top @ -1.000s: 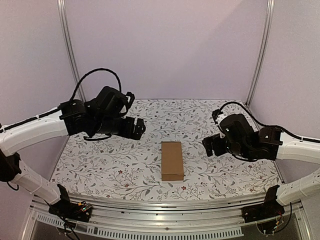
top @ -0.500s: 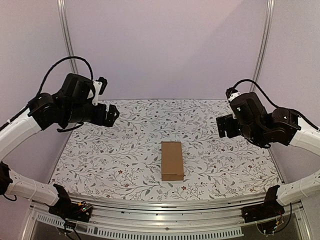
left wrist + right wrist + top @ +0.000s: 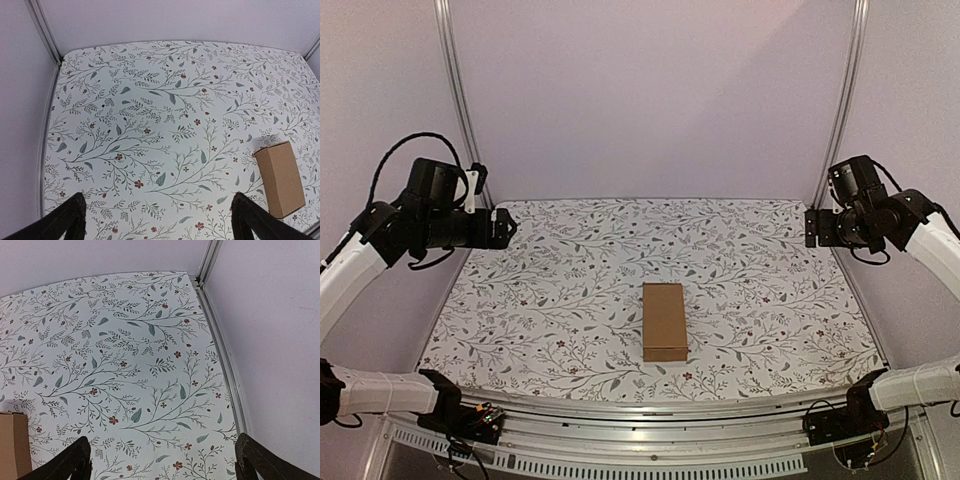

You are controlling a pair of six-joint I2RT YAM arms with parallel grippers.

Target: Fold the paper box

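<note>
Near the middle of the floral tabletop (image 3: 570, 300), seen from above, the paper box (image 3: 664, 321) lies flat as a closed brown oblong carton, its long side running away from the arms. The left pincer (image 3: 504, 228) hangs high over the tabletop's left edge and the right pincer (image 3: 811, 227) over the right edge, both well apart from the carton and holding nothing.

From the left wrist, the jaws stand wide at the two bottom corners with bare tabletop between them; the carton (image 3: 280, 177) sits at the right, beyond the right jaw.

From the right wrist, the jaws are likewise spread wide and empty; only a corner of the carton (image 3: 12, 442) shows at the lower left edge.
</note>
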